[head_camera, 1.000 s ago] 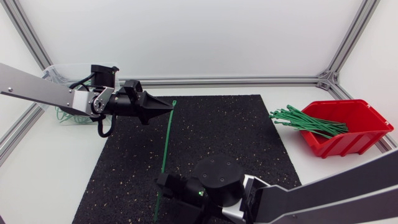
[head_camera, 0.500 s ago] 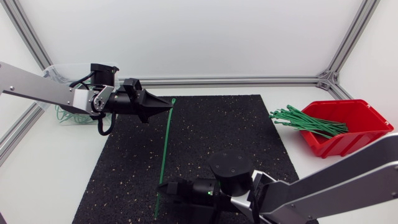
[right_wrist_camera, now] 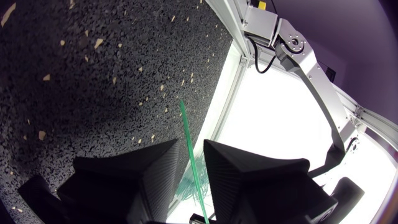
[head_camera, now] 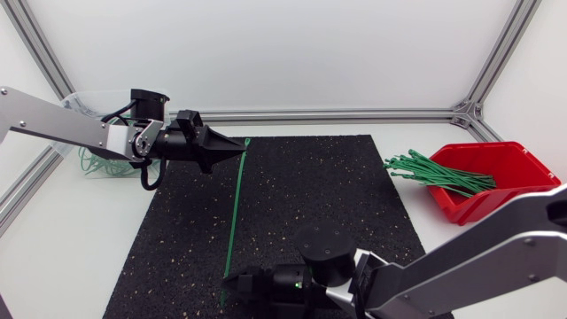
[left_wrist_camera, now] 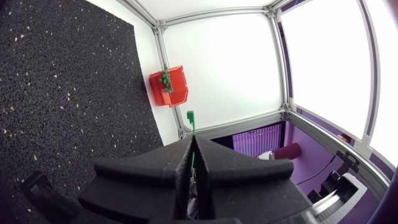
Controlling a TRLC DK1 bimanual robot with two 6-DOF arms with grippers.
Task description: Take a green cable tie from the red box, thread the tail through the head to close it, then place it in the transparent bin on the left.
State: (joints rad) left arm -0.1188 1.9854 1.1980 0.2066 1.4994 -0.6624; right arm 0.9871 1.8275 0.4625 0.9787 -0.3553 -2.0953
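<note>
Head view: our left gripper [head_camera: 237,147], upper left, pinches the head of the green cable tie [head_camera: 235,208] that runs down the mat [head_camera: 337,195]. Our right gripper [head_camera: 232,282], bottom centre, sits narrowly open around the tail, so bending it could let it slip out.

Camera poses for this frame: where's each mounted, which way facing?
Head view: above the table, looking down on the black speckled mat; both arms, left claw and right claw at the ends of a thin green cable tie.
Left wrist view: on that arm, looking past its own claw to the red plastic box.
Right wrist view: on that arm, looking past its own claw to the left arm.
Shared: all show the tie.
</note>
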